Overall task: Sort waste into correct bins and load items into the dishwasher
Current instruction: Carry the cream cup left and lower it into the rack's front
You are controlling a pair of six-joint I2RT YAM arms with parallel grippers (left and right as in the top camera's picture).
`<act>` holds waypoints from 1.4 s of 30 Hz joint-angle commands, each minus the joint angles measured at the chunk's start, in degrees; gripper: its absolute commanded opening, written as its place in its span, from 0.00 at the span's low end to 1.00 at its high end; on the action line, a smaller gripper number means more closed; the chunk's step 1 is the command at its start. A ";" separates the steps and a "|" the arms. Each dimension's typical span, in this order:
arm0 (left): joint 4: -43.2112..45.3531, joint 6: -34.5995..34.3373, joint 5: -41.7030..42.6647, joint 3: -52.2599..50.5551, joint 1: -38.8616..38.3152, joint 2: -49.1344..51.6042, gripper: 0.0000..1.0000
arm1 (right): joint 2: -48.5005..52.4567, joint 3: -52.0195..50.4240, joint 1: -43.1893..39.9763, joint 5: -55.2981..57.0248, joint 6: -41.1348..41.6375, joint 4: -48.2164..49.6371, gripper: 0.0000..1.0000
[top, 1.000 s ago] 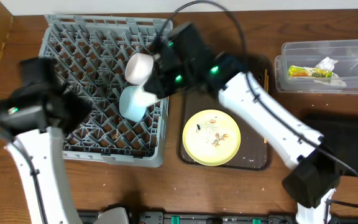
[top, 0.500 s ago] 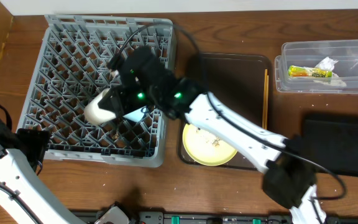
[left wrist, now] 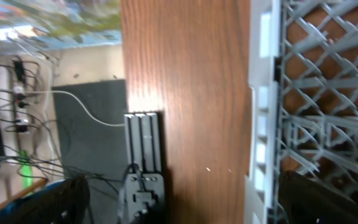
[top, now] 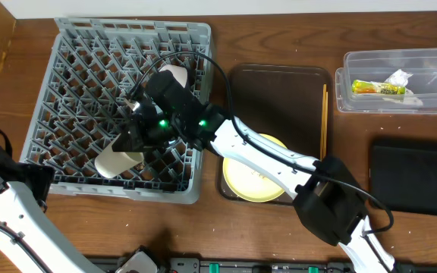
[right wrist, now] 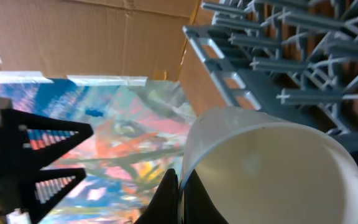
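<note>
One white bowl (top: pixel 117 161), plain, glossy and tipped sideways, sits over the grey dish rack (top: pixel 74 45) toward the worktop's front-left corner. The right gripper (top: pixel 136 139) is clamped on its rim. The left gripper (left wrist: pixel 185 202) has its fingers wide apart.

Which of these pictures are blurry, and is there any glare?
Overhead view: mostly crisp, evenly lit, grey rack pegs clear; only the right arm near the white bowl looks slightly soft. Left wrist view: soft throughout, with a bright glare patch on the wooden table. Right wrist view: the bowl's rim is fairly clear, the colourful background a blur.
</note>
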 commanded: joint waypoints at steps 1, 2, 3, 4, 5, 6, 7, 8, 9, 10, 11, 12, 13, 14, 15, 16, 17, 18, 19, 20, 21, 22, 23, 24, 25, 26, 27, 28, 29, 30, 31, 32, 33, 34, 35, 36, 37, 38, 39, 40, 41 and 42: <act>-0.33 -1.60 -4.68 0.00 0.83 -0.26 0.98 | -0.15 -0.70 0.04 -3.08 5.16 1.60 0.01; -0.37 -1.60 -4.68 0.00 1.25 -0.26 0.98 | -0.09 -0.83 0.02 -3.08 5.55 2.10 0.01; -0.37 -1.60 -4.59 0.00 1.66 -0.26 0.98 | -0.07 -1.25 0.02 -3.06 6.23 3.17 0.01; -0.37 -1.60 -4.50 0.00 2.05 -0.26 0.98 | -0.07 -1.79 0.02 -2.99 6.75 4.66 0.01; -0.39 -1.60 -4.50 0.00 2.40 -0.26 0.98 | -0.07 -2.54 0.02 -3.04 7.65 7.02 0.01; -0.42 -1.60 -4.48 0.00 2.64 -0.26 0.98 | -0.07 -3.39 0.02 -3.04 9.27 9.27 0.01; -0.52 -1.60 -4.48 0.00 2.80 -0.26 0.98 | -0.07 -4.44 0.00 -2.99 11.26 11.87 0.01; -0.57 -1.60 -4.48 0.00 2.84 -0.26 0.98 | -0.07 -5.35 -0.09 -2.99 12.70 14.01 0.01; -0.57 -1.60 -4.48 0.00 2.84 -0.26 0.98 | -0.07 -6.58 -0.15 -2.91 14.23 16.31 0.01; -0.57 -1.60 -4.48 0.00 2.84 -0.26 0.98 | -0.07 -8.17 -0.20 -2.75 15.85 18.88 0.01; -0.57 -1.60 -4.48 0.00 2.84 -0.26 0.98 | -0.07 -9.27 -0.24 -2.73 16.83 20.65 0.01; -0.57 -1.60 -4.48 0.00 2.84 -0.26 0.98 | -0.07 -10.58 -0.24 -2.67 17.90 22.38 0.01; -0.57 -1.60 -4.48 0.00 2.84 -0.26 0.98 | -0.07 -11.76 -0.31 -2.34 18.71 23.50 0.01; -0.57 -1.60 -4.48 0.00 2.84 -0.26 0.98 | -0.07 -13.11 -0.33 -1.90 19.41 24.76 0.01; -0.57 -1.60 -4.48 0.00 2.84 -0.26 0.98 | -0.07 -14.08 -0.35 -1.68 19.87 25.59 0.01; -0.57 -1.60 -4.48 0.00 2.84 -0.26 0.98 | -0.07 -15.26 -0.39 -1.36 20.22 26.12 0.01; -0.57 -1.60 -4.46 0.00 2.84 -0.26 0.98 | -0.07 -16.11 -0.48 -1.05 20.22 26.67 0.01; -0.57 -1.60 -4.39 0.00 2.84 -0.26 0.98 | -0.07 -16.94 -0.57 -0.63 20.20 27.52 0.01; -0.57 -1.60 -4.26 0.00 2.84 -0.26 0.98 | -0.07 -17.57 -0.66 -0.28 20.22 28.06 0.01; -0.59 -1.60 -4.26 0.00 2.84 -0.26 0.98 | -0.07 -18.03 -0.76 0.09 20.22 28.09 0.01; -0.57 -1.60 -4.26 0.00 2.84 -0.26 0.98 | -0.07 -18.43 -0.90 0.35 20.22 28.11 0.01; -0.57 -1.60 -4.26 0.00 2.84 -0.26 0.98 | -0.07 -18.49 -0.98 0.17 20.87 28.35 0.01; -0.59 -1.60 -4.26 0.00 2.84 -0.26 0.98 | -0.07 -18.49 -1.01 -0.02 21.51 29.03 0.01; -0.59 -1.60 -4.24 0.00 2.84 -0.26 0.98 | -0.07 -18.49 -0.98 -0.24 21.75 30.75 0.01; -0.57 -1.62 -4.22 0.00 2.84 -0.26 0.98 | -0.07 -18.49 -0.98 -0.28 22.23 32.48 0.01; -0.57 -1.64 -3.96 0.00 2.84 -0.26 0.98 | -0.07 -18.49 -0.96 -0.31 22.77 33.97 0.01; -0.57 -1.64 -3.85 0.00 2.84 -0.26 0.98 | -0.07 -18.49 -0.83 -0.26 24.04 34.88 0.01; -0.57 -1.64 -3.85 0.00 2.84 -0.26 0.98 | -0.07 -18.49 -0.81 -0.28 24.98 34.86 0.01; -0.57 -1.68 -3.85 0.00 2.84 -0.26 0.98 | -0.07 -18.51 -0.70 -0.48 25.66 34.40 0.01; -0.59 -1.79 -3.85 0.00 2.84 -0.26 0.98 | 0.00 -18.71 -0.61 -0.74 26.45 33.68 0.01; -0.57 -1.79 -3.85 0.00 2.84 -0.26 0.98 | 0.26 -18.95 -0.46 -1.18 26.64 33.57 0.01; -0.57 -1.79 -3.85 0.00 2.84 -0.26 0.98 | 0.70 -19.02 -0.31 -1.57 26.64 33.66 0.01; -0.57 -1.79 -3.85 0.00 2.84 -0.26 0.98 | 1.29 -19.04 -0.13 -1.90 26.64 33.62 0.01; -0.59 -1.79 -3.85 0.00 2.84 -0.26 0.98 | 2.21 -19.06 -0.04 -2.45 27.21 33.64 0.01; -0.57 -1.79 -3.85 0.00 2.84 -0.26 0.98 | 2.86 -19.06 0.02 -2.93 28.13 33.83 0.01; -0.59 -1.79 -3.85 0.00 2.84 -0.26 0.98 | 3.82 -19.06 0.02 -3.32 28.85 33.88 0.01; -0.59 -1.79 -3.85 0.00 2.84 -0.26 0.98 | 4.48 -19.06 0.02 -3.78 29.29 33.90 0.01; -0.59 -1.79 -3.85 0.00 2.84 -0.26 0.98 | 5.22 -19.06 -0.09 -4.39 29.97 33.88 0.01; -0.59 -1.79 -3.82 0.00 2.84 -0.26 0.98 | 5.88 -19.06 -0.20 -5.14 30.75 33.94 0.01; -0.59 -1.79 -3.85 0.00 2.84 -0.26 0.98 | 6.38 -19.06 -0.35 -5.86 30.95 34.03 0.01; -0.59 -1.79 -3.82 0.00 2.84 -0.26 0.98 | 6.49 -19.08 -0.50 -6.62 31.50 34.01 0.01; -0.59 -1.79 -3.82 0.00 2.84 -0.26 0.98 | 6.49 -19.15 -0.63 -6.95 31.52 34.03 0.01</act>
